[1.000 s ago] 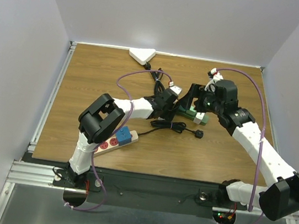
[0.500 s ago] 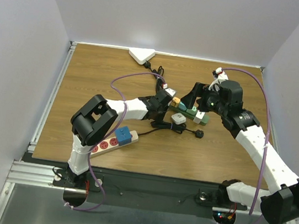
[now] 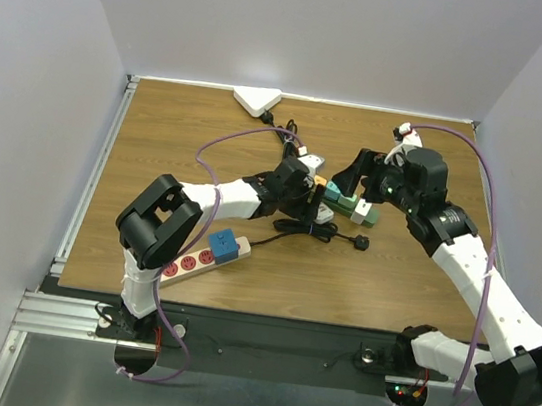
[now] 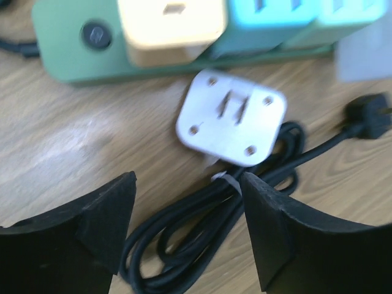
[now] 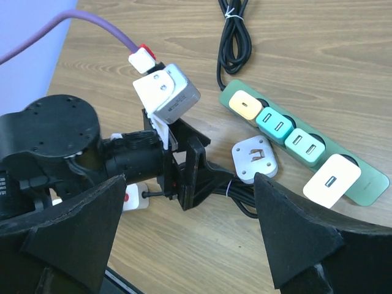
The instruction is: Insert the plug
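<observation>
The white plug (image 4: 231, 117) lies prongs-up on the table just in front of the green power strip (image 4: 73, 61), and nothing grips it. My left gripper (image 4: 187, 223) hovers open right beside it, above a coiled black cord (image 4: 184, 236). In the top view the plug (image 3: 324, 214) sits at the tips of the left gripper (image 3: 312, 201). My right gripper (image 3: 353, 179) hangs open above the strip (image 3: 371, 218), holding nothing. The right wrist view looks down on the plug (image 5: 254, 158), the strip (image 5: 367, 184) and the left gripper (image 5: 193, 168).
The strip carries a cream adapter (image 4: 168, 27), teal adapters (image 5: 288, 135) and a white adapter (image 5: 331, 182). A black plug (image 3: 361, 242) ends the cord. A second strip with a blue block (image 3: 209, 252) lies near left, and a white triangular device (image 3: 257, 100) at the back.
The white plug, not seen a second ago, now lies loose on the table by the strip. The left gripper has shifted slightly beside it. The right gripper has risen slightly.
</observation>
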`<act>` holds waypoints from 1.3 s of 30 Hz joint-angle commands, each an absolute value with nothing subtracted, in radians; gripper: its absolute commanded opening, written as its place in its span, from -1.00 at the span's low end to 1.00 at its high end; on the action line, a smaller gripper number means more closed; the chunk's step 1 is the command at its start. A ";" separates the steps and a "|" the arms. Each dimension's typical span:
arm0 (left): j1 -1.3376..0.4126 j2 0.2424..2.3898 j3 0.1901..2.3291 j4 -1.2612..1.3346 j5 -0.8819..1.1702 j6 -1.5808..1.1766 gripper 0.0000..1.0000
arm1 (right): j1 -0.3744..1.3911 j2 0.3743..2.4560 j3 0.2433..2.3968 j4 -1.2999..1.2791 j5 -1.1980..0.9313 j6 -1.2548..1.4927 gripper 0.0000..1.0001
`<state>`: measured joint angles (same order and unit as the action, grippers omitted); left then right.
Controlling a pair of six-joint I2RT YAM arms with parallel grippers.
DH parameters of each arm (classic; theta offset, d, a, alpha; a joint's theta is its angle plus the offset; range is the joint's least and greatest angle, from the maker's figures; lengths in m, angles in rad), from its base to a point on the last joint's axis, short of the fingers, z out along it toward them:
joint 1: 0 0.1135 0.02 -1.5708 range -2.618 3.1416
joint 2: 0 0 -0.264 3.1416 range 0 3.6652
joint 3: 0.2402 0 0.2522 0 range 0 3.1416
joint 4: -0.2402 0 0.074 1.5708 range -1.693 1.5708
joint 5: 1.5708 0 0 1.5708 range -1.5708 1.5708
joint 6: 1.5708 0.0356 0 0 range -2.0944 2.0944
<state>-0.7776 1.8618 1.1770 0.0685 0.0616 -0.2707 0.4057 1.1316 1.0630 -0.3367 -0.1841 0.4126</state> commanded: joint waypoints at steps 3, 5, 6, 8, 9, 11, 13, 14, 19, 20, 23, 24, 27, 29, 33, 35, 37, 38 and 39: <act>-0.781 1.862 1.207 0.186 0.155 -0.256 0.80 | 0.397 1.106 1.031 -0.330 -0.166 0.413 0.80; -0.782 1.881 1.219 0.213 0.199 -0.273 0.91 | 0.396 1.097 1.028 -0.333 -0.164 0.408 0.81; -0.782 1.885 1.227 0.219 0.202 -0.275 0.93 | 0.394 1.095 1.028 -0.333 -0.163 0.408 0.81; -0.781 1.905 1.238 0.216 0.187 -0.270 0.95 | 0.393 1.089 1.026 -0.337 -0.163 0.408 0.81; -0.781 1.911 1.247 0.213 0.173 -0.262 0.96 | 0.391 1.088 1.025 -0.336 -0.166 0.408 0.81; -0.779 1.937 1.256 0.209 0.170 -0.256 0.96 | 0.391 1.085 1.026 -0.341 -0.167 0.407 0.81; -0.779 1.963 1.270 0.209 0.175 -0.249 0.97 | 0.391 1.080 1.025 -0.342 -0.170 0.407 0.81; -0.779 1.971 1.275 0.210 0.176 -0.245 0.97 | 0.391 1.078 1.025 -0.342 -0.170 0.408 0.81; -0.779 1.999 1.281 0.209 0.166 -0.230 0.97 | 0.390 1.060 1.015 -0.347 -0.167 0.416 0.81; -0.779 1.999 1.278 0.210 0.167 -0.229 0.90 | 0.390 1.058 1.012 -0.348 -0.167 0.416 0.81; -0.779 2.003 1.266 0.216 0.192 -0.224 0.69 | 0.390 1.055 1.009 -0.350 -0.160 0.417 0.81; -0.779 2.002 1.255 0.218 0.201 -0.224 0.48 | 0.390 1.057 1.012 -0.353 -0.153 0.417 0.81; -0.781 1.979 1.220 0.244 0.216 -0.219 0.00 | 0.388 1.052 1.022 -0.359 -0.135 0.413 0.81; -0.779 1.950 1.163 0.265 0.229 -0.204 -0.29 | 0.384 1.052 1.035 -0.367 -0.112 0.407 0.81; -0.781 1.870 1.095 0.301 0.230 -0.173 -0.79 | 0.379 1.057 1.064 -0.387 -0.066 0.396 0.81; -0.779 1.800 1.040 0.327 0.232 -0.161 -0.95 | 0.373 1.057 1.087 -0.400 -0.043 0.391 0.81; -0.781 1.746 0.987 0.342 0.248 -0.140 -1.00 | 0.370 1.057 1.097 -0.406 -0.040 0.384 0.81; -0.779 1.694 0.970 0.353 0.256 -0.134 -1.00 | 0.368 1.057 1.100 -0.411 -0.041 0.380 0.81; -0.779 1.669 0.954 0.356 0.267 -0.127 -1.00 | 0.368 1.058 1.100 -0.417 -0.054 0.373 0.81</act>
<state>-0.7773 1.8095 1.0004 0.3099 0.2203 -0.1806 0.3775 1.0744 1.0416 -0.4129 -0.0792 0.4042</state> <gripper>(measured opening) 0.742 0.902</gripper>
